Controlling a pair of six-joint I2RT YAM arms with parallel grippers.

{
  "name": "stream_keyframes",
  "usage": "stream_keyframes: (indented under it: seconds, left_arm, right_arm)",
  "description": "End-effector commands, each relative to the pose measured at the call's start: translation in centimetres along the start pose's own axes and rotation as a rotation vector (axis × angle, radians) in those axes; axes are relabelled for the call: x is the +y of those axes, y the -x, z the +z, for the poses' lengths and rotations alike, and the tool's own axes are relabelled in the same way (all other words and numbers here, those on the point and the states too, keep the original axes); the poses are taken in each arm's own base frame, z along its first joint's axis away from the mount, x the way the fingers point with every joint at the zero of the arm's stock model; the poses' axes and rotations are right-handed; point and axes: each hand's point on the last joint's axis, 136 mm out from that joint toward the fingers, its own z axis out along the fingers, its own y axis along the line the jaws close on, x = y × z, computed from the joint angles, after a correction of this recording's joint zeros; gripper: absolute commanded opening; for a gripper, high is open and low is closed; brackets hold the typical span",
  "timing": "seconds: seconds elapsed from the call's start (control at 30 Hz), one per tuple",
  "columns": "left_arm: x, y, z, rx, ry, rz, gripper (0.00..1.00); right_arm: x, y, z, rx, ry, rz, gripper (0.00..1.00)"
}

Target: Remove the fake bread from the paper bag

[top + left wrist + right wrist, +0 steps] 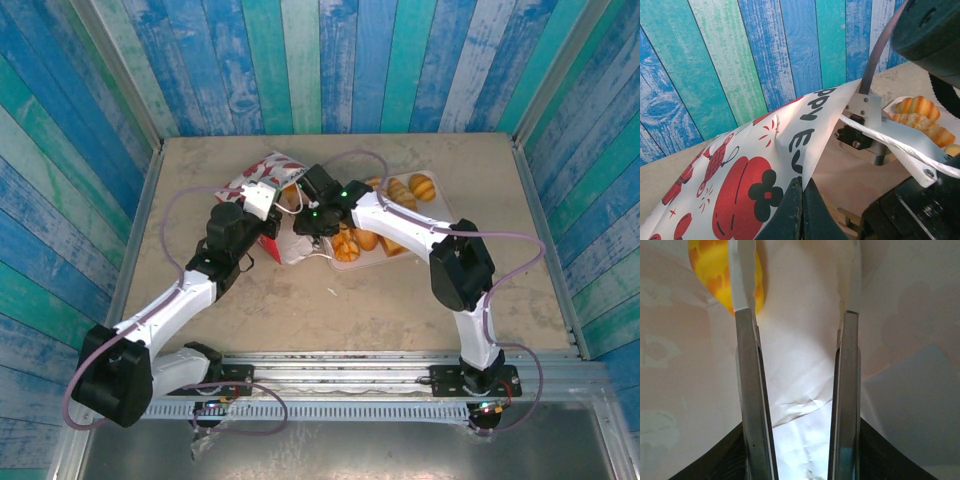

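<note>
Above the tan surface point(400, 300) our left claw point(802, 189) clamps the white apple-print paper bag point(740, 170); our right claw point(799, 270) stands apart beside yellow toy bread point(710, 270).

Robot lab test cell, not a lived-in room. Bare tan desk point(330, 310) stood boxed in by blue-green painted plank walls point(330, 60). Left arm point(185, 295) and right arm point(478, 325) were bolted to a metal rail point(340, 362) along the near edge.
</note>
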Motion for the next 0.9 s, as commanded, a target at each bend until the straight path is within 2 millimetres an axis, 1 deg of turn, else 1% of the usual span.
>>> stream_keyframes:
  seconds: [0.0,0.33,0.53,0.63,0.77,0.87]
  left_arm:
    - [-0.7,1.9,0.0,-0.046,-0.044,-0.001,0.03]
    - [-1.0,1.8,0.1,-0.045,-0.064,-0.005,0.03]
    - [-1.1,1.8,0.1,-0.046,-0.066,-0.004,0.03]
    - [-1.1,1.7,0.2,-0.042,-0.067,-0.006,0.03]
    - [-1.3,1.8,0.1,-0.049,-0.078,-0.006,0.03]
    - [-1.3,1.9,-0.2,-0.055,-0.083,-0.011,0.03]
  right_arm:
    - [0.3,2.6,0.3,-0.082,0.008,0.047,0.50]
    - [1.8,3.4,1.7,-0.075,0.057,0.039,0.49]
    - [3.2,2.8,2.6,-0.037,0.110,-0.005,0.46]
    - [3.7,2.3,2.7,-0.018,0.132,-0.024,0.48]
    - [4.0,2.2,3.0,-0.003,0.141,-0.046,0.49]
    - [4.3,2.2,3.3,0.010,0.147,-0.065,0.53]
